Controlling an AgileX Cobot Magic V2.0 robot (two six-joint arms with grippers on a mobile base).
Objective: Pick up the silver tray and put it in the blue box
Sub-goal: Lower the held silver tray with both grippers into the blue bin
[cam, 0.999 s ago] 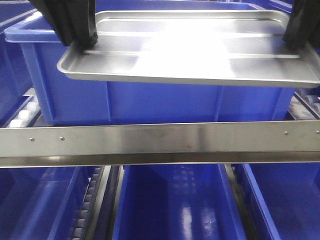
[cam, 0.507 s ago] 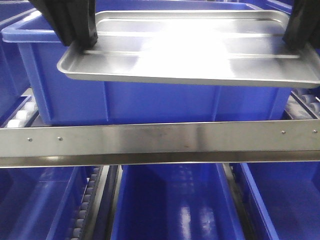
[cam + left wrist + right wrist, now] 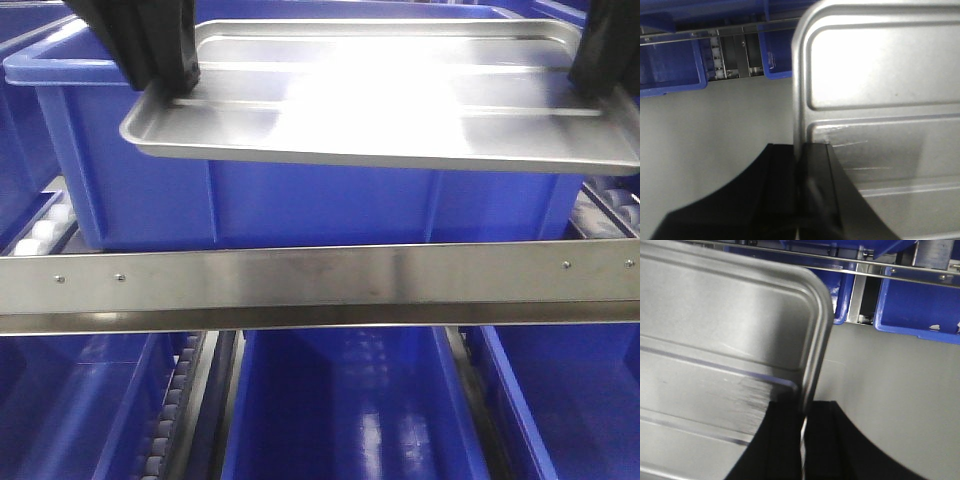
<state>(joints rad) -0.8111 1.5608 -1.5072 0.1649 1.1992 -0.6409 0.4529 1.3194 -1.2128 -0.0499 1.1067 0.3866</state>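
Across the top of the frame, the silver tray (image 3: 380,110) hung over the blue box (image 3: 300,205), its ends clamped by the left hand (image 3: 175,88) at upper left and right hand (image 3: 598,85) at upper right.

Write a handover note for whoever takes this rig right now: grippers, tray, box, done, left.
Left gripper: shut on one short rim of the shallow shiny silver rectangular metal tray.
Right gripper: shut on the opposite short rim.
Tray: in the air between both arms, roughly level, at the top of the large deep bright-blue plastic box, on its near side. How far it reaches over the opening cannot be told.
Done: grasp and lift.
Left: bring the tray fully over the opening, lower it in, open both grippers.
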